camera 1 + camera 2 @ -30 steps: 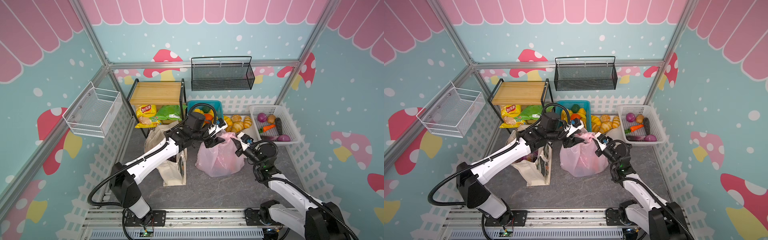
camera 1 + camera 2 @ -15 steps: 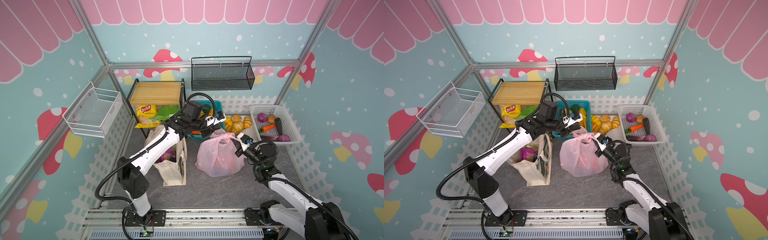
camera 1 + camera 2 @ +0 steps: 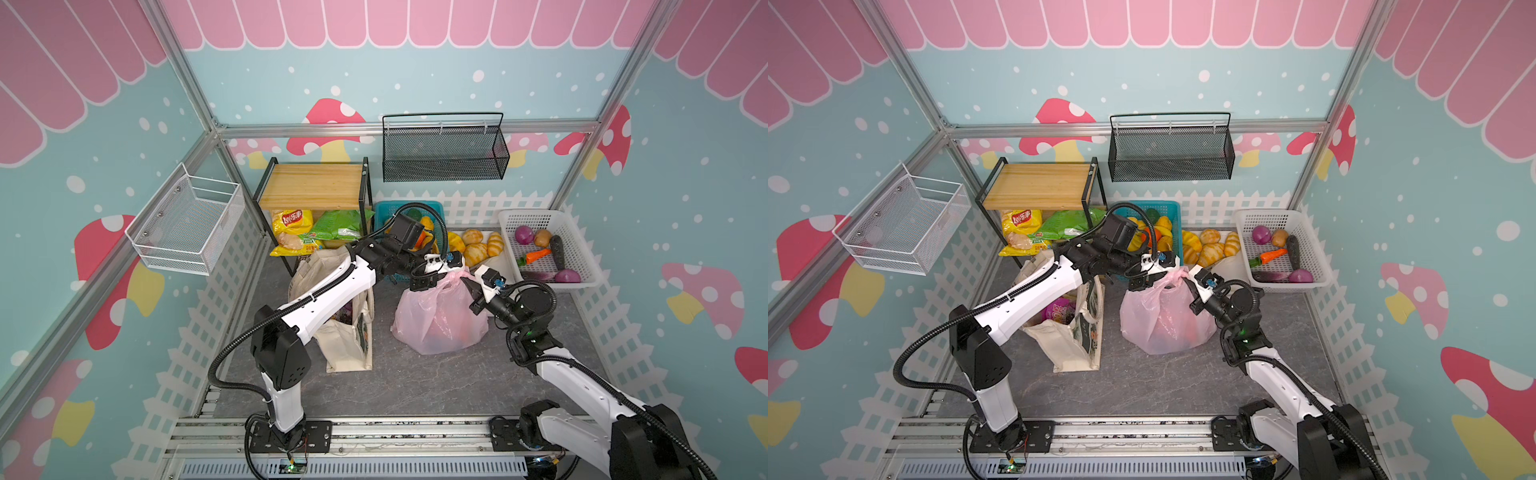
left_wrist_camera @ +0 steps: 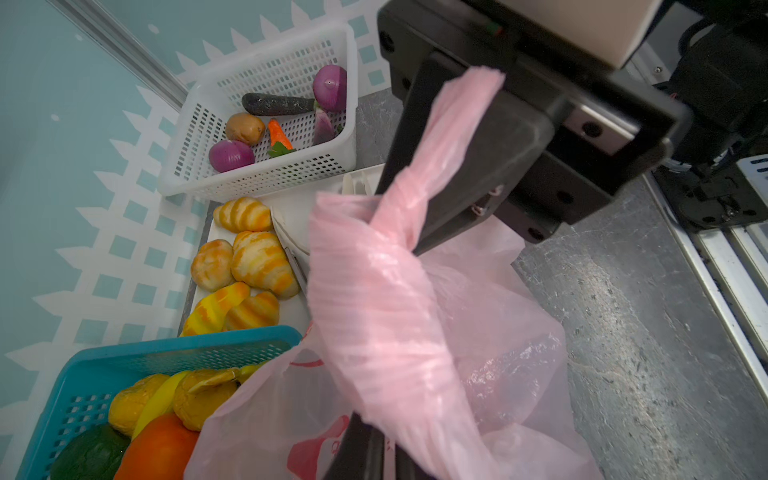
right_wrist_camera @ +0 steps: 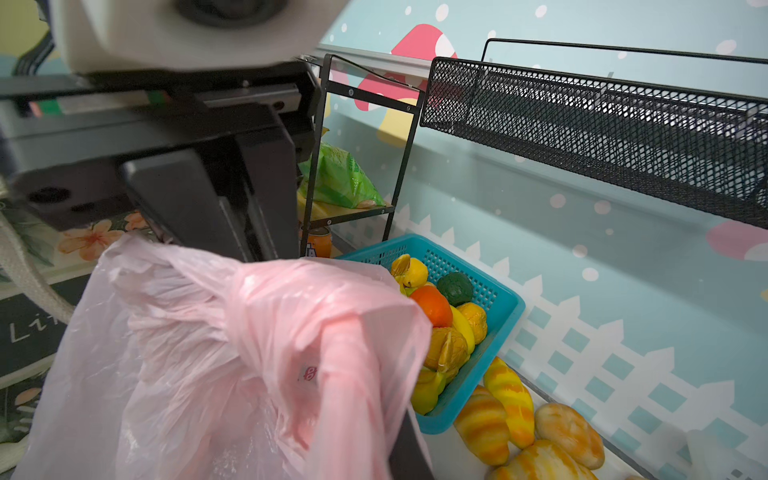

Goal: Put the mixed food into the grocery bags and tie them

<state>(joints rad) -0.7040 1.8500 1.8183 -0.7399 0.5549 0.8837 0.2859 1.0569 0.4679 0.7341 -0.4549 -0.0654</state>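
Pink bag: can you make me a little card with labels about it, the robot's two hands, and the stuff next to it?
pink bag: standing up, bulging, top bunched together
left gripper: shut on the bag's top
right gripper: shut on a twisted handle of the bag
knot: handles twisted together; cannot tell if it is tied
canvas tote: beside the pink bag, open, purple packet inside
behind: blue basket of toy fruit, bread rolls, white basket of toy vegetables

Legend: chip packet (image 3: 291, 226), red logo reading "乐事"; canvas tote (image 5: 29, 332), white script beginning "Li".
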